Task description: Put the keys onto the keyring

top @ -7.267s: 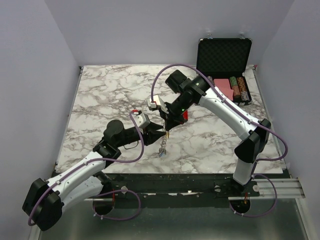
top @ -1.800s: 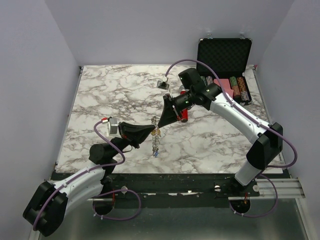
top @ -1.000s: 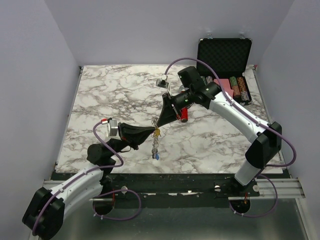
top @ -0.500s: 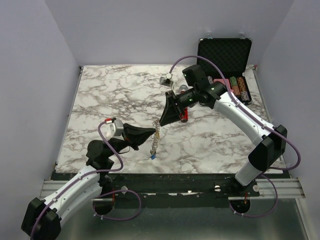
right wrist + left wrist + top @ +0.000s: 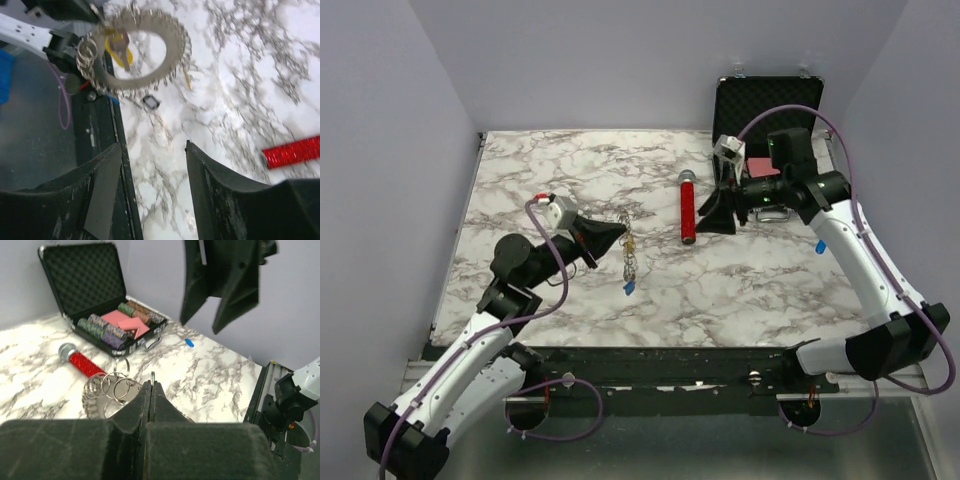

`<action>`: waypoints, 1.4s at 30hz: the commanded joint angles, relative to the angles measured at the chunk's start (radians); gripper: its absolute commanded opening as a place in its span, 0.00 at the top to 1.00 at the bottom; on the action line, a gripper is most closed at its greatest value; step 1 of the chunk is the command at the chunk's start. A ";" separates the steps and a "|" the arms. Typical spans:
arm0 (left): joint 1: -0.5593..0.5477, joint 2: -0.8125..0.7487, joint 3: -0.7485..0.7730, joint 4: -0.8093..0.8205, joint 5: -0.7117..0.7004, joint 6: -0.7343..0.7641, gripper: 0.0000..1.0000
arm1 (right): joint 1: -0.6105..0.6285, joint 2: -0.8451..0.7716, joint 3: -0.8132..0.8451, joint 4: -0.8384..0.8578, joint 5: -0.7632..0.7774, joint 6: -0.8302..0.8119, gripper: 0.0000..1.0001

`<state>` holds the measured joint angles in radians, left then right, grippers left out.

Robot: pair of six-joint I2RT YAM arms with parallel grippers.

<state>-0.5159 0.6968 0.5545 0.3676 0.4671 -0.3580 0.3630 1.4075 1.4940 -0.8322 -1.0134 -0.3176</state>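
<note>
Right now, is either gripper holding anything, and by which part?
The left gripper is shut on the keyring, pinching its rim at the top so the ring hangs below. The right gripper is open and holds nothing.

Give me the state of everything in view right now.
Left gripper, shut on the keyring.
Right gripper, open, empty.
Keyring, hanging from the left gripper.
Case, lid open.
Red cylinder, lying flat on the table.
Blue key, loose on the table.

Shiny metal wire keyring, glossy marbled table, glittery red cylinder
</note>
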 commanded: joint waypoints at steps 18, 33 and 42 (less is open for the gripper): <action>0.042 0.103 0.151 -0.275 0.030 -0.127 1.00 | -0.391 -0.217 -0.262 0.176 0.027 0.058 0.27; 0.079 -0.062 0.081 -0.418 -0.087 -0.099 1.00 | -0.424 -0.245 -0.313 0.217 -0.011 0.087 0.24; 0.083 -0.022 0.076 -0.343 0.002 -0.154 1.00 | -0.424 -0.246 -0.313 0.217 -0.013 0.086 0.24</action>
<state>-0.4377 0.6674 0.6312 -0.0563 0.4206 -0.4690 -0.0544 1.1831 1.1881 -0.6365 -0.9985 -0.2359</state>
